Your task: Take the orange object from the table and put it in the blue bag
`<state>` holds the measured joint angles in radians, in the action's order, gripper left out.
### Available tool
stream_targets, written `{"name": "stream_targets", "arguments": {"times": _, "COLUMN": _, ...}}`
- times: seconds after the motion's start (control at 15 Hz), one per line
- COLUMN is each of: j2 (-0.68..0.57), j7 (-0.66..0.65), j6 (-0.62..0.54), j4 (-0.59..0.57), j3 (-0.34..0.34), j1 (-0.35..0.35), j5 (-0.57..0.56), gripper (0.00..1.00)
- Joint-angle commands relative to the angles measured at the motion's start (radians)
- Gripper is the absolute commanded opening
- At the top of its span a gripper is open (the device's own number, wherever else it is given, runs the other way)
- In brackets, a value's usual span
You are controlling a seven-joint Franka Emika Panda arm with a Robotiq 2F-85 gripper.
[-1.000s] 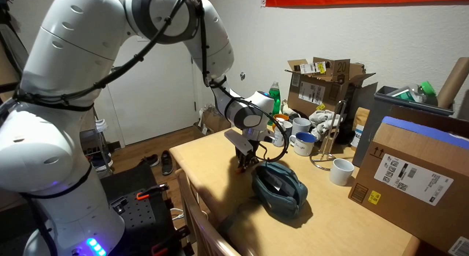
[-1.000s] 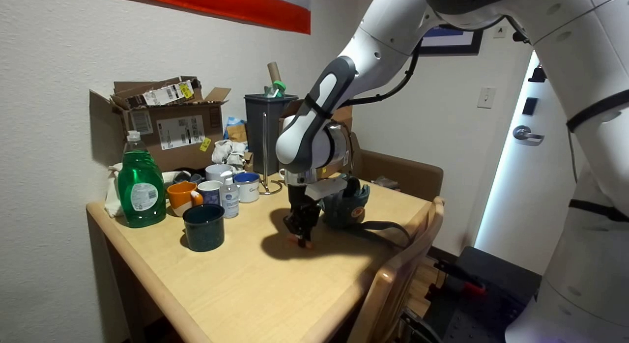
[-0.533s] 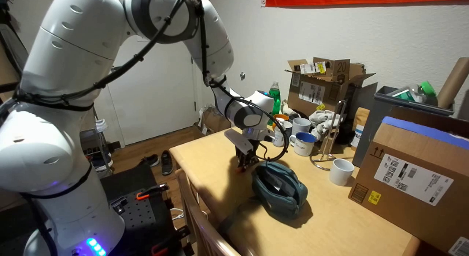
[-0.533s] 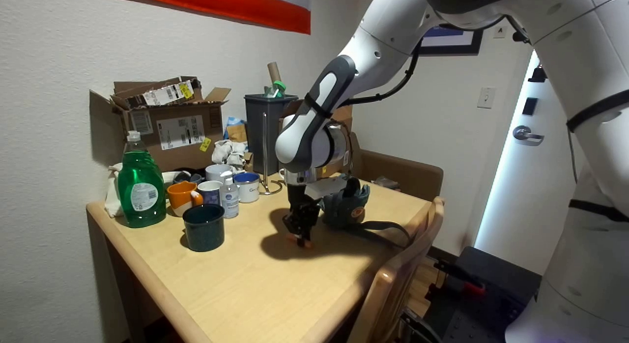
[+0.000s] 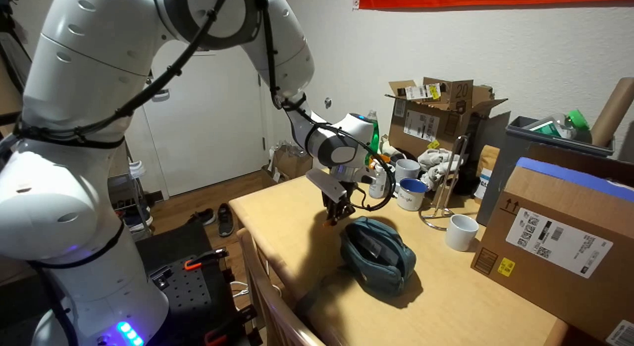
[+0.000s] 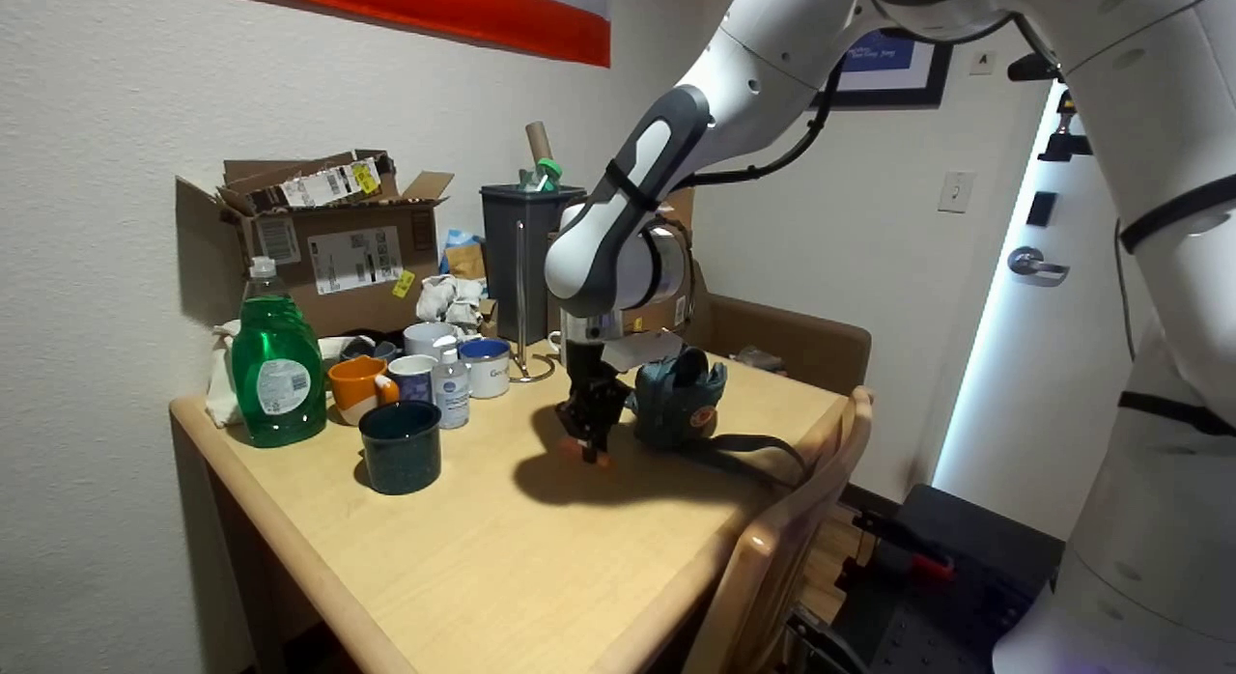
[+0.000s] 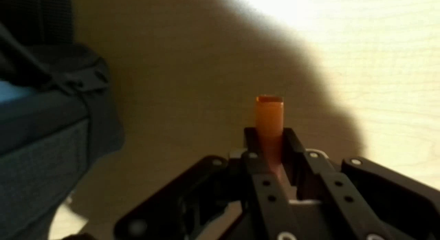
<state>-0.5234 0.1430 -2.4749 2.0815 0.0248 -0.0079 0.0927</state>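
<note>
We find the gripper (image 7: 270, 143) just beside the blue bag (image 5: 371, 269), pointing down, to one side of the bag's mouth. Its fingers are closed to a narrow gap, and the orange object (image 7: 270, 116) fills that gap; in the wrist view we see one end of it protruding past the fingertips, with the bag to the left. We read the object as held low over the table (image 5: 475, 301), near the bag and outside it; the exact clearance we cannot tell. The bag sits with its mouth open, a pale patch (image 5: 372, 245) showing within, unidentified. Its strap (image 6: 744, 443) trails onto the table beside it. In an exterior view we record a dark green mug (image 6: 401, 452) well apart from the bag, with the gripper between the two. A white mug (image 5: 460, 234) stands to the right of the bag in an exterior view, a cardboard box (image 5: 540, 266) beyond it.
</note>
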Motion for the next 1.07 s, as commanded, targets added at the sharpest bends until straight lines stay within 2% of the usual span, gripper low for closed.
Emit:
{"name": "stream_targets", "arguments": {"times": 0.0, "j2": 0.106, "j7": 0.023, "j6": -0.001, "j4": 0.081, "j3": 0.009, "j1": -0.021, "j5": -0.015, "gripper": 0.18}}
{"name": "stream_targets", "arguments": {"times": 0.2, "j2": 0.187, "j7": 0.017, "j6": 0.001, "j4": 0.136, "j3": 0.002, "j1": -0.021, "j5": -0.021, "gripper": 0.18}}
{"name": "stream_targets", "arguments": {"times": 0.33, "j2": 0.249, "j7": 0.012, "j6": -0.003, "j4": 0.181, "j3": -0.004, "j1": -0.020, "j5": -0.028, "gripper": 0.23}}
{"name": "stream_targets", "arguments": {"times": 0.67, "j2": 0.418, "j7": 0.006, "j6": 0.010, "j4": 0.301, "j3": -0.017, "j1": -0.018, "j5": -0.034, "gripper": 0.25}}
{"name": "stream_targets", "arguments": {"times": 0.73, "j2": 0.449, "j7": 0.004, "j6": 0.010, "j4": 0.325, "j3": -0.021, "j1": -0.018, "j5": -0.036, "gripper": 0.23}}
{"name": "stream_targets", "arguments": {"times": 0.93, "j2": 0.541, "j7": -0.007, "j6": 0.017, "j4": 0.389, "j3": -0.038, "j1": -0.024, "j5": -0.042, "gripper": 0.26}}
{"name": "stream_targets", "arguments": {"times": 1.0, "j2": 0.562, "j7": -0.002, "j6": 0.021, "j4": 0.402, "j3": -0.044, "j1": -0.026, "j5": -0.039, "gripper": 0.24}}
